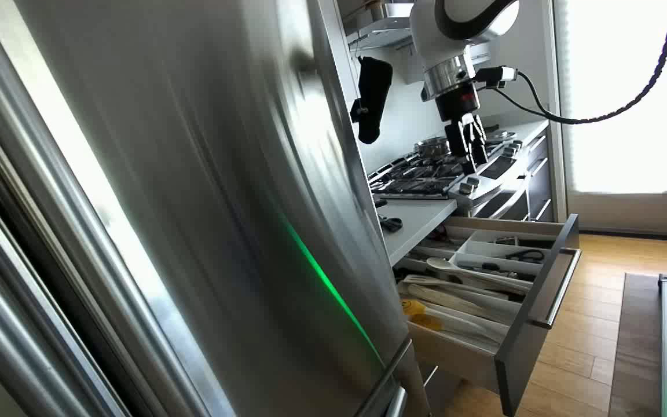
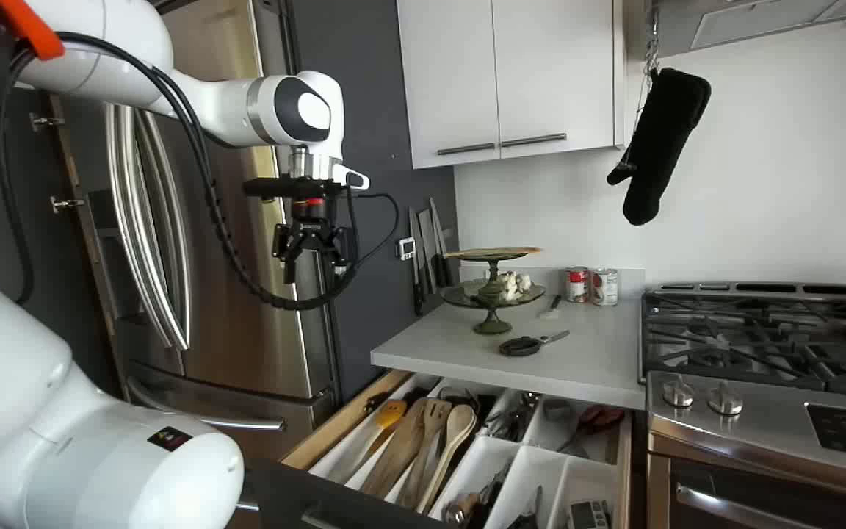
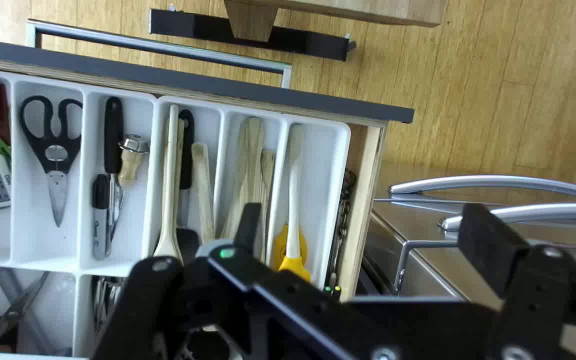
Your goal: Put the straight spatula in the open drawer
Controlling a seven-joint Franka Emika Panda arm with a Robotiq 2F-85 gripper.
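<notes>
The open drawer shows in both exterior views [image 1: 542,301] [image 2: 353,425] and in the wrist view [image 3: 193,82]. Its white tray holds wooden utensils, including a slotted wooden spatula [image 2: 435,420] and a wooden spoon [image 2: 460,426]. A yellow-headed spatula [image 3: 294,200] with a pale handle lies in the end compartment. I cannot tell which item is the straight spatula. A thin wooden piece [image 2: 522,250] lies atop the cake stand; its shape is unclear. My gripper [image 2: 314,272] is open and empty, high above the drawer's fridge side; it also shows in the wrist view [image 3: 363,220].
The steel fridge [image 1: 194,174] stands beside the drawer. The counter [image 2: 592,334] bears scissors [image 2: 524,345], a green cake stand [image 2: 493,296] and cans [image 2: 604,286]. Knives [image 2: 427,250] hang on the wall. A stove [image 2: 746,345] and a hanging black mitt [image 2: 662,147] are beyond.
</notes>
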